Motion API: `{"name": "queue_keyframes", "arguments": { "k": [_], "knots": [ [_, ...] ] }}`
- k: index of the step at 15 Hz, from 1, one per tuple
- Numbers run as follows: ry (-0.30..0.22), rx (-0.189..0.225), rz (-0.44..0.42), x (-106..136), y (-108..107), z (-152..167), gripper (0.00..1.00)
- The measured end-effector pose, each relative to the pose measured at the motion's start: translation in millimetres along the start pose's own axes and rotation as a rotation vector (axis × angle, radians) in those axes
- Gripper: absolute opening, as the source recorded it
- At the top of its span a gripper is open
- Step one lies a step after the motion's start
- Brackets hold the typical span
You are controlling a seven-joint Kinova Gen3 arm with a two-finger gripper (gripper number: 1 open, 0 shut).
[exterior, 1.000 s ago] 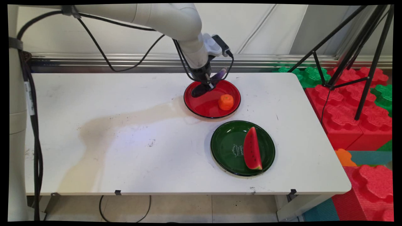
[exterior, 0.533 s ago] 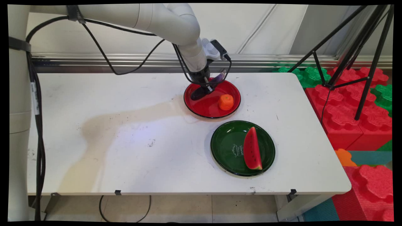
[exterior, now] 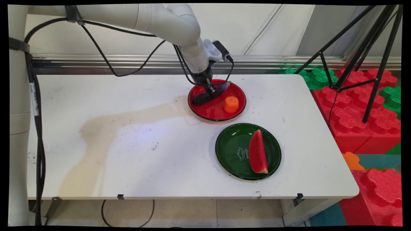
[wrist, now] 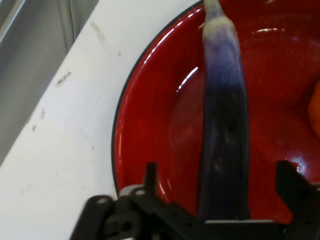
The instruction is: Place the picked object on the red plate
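My gripper [exterior: 210, 89] [wrist: 220, 175] hangs low over the red plate [exterior: 210, 112] [wrist: 145, 130] at the back of the table and is open. A dark purple toy eggplant [exterior: 210, 94] [wrist: 223, 150] lies in the plate, running between the spread fingers [wrist: 150, 175] without being clamped. Its pale stem end points to the plate's far right rim. An orange toy fruit [exterior: 231, 104] [wrist: 316, 115] sits in the same plate, just right of the eggplant.
A green plate [exterior: 232, 150] holding a watermelon slice [exterior: 257, 152] stands nearer the front right. A black tripod [exterior: 359, 57] and red and green foam blocks [exterior: 359, 122] stand beyond the table's right edge. Black cables [exterior: 106, 61] hang from the arm.
The eggplant, held tilted above the plate before, has come down and now lies flat in the red plate. The gripper has let go of it and shifted slightly left.
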Motion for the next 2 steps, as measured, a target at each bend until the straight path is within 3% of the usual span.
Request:
{"name": "queue_keyframes", "arguments": {
  "k": [2],
  "knots": [
    [0.011,0.001,0.008,0.1,-2.1,-1.8,1.0]
  ]
}}
